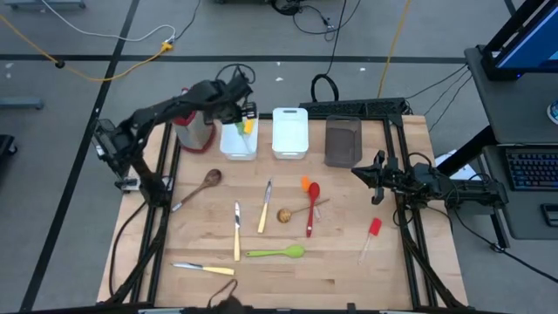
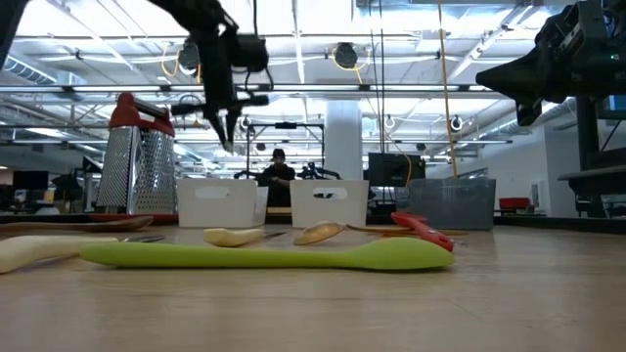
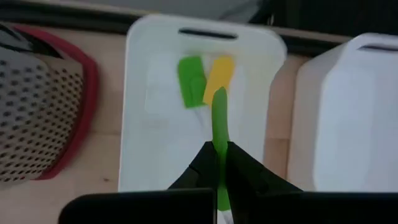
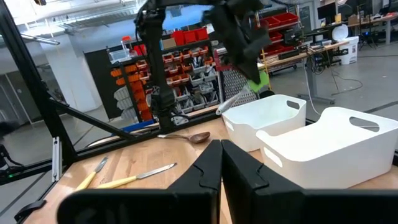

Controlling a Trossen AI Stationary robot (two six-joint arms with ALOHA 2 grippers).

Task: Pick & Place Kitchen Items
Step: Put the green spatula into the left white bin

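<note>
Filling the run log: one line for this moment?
left gripper: shut on green spatula, above left white bin | right gripper: shut, idle at right edge | green spoon: on table

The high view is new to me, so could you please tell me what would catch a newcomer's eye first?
The left gripper hangs over the left white bin at the table's far edge, shut on a green utensil; a green spatula and a yellow spatula already lie inside. Across the middle of the table utensils lie scattered, notably the long green spoon and long red spoon. The right gripper waits shut at the right side.
</note>
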